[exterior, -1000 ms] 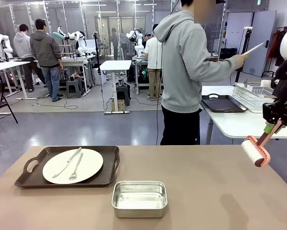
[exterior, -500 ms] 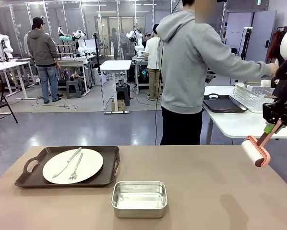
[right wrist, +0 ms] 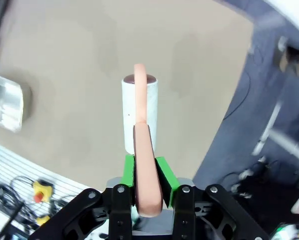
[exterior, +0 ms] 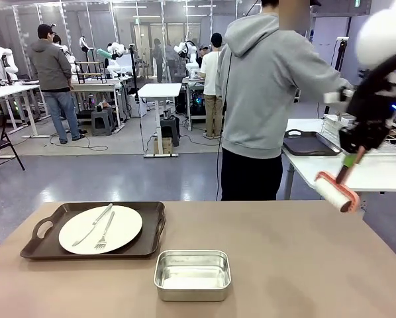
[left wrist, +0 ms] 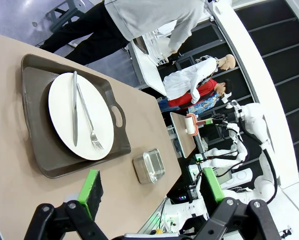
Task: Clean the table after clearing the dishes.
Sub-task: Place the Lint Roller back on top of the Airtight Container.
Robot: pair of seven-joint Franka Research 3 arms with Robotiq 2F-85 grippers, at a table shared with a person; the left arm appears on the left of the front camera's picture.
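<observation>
On the left of the tan table [exterior: 284,265] a dark brown tray [exterior: 156,232] carries a white plate [exterior: 125,228] with a knife [exterior: 97,221] and a fork [exterior: 105,234]. The left wrist view looks down on that plate [left wrist: 102,117] and tray [left wrist: 37,125], past my left gripper [left wrist: 152,186], which is open and holds nothing. My right gripper [exterior: 352,156] hangs above the table's far right edge, shut on the pink handle of a white lint roller [exterior: 335,191]. In the right wrist view, the right gripper [right wrist: 145,175] pinches the handle and the roller [right wrist: 132,112] hovers over the table [right wrist: 79,45].
A shiny metal pan [exterior: 193,273] sits near the table's front middle. A person in a grey hoodie [exterior: 264,93] stands at the far edge, reaching toward a white table [exterior: 330,171] that bears a dark tray [exterior: 308,144] and a wire rack [exterior: 334,129].
My right arm has swung up and a little left, carrying the lint roller. The person has turned further toward the white table. Tray, plate and pan have not moved.
</observation>
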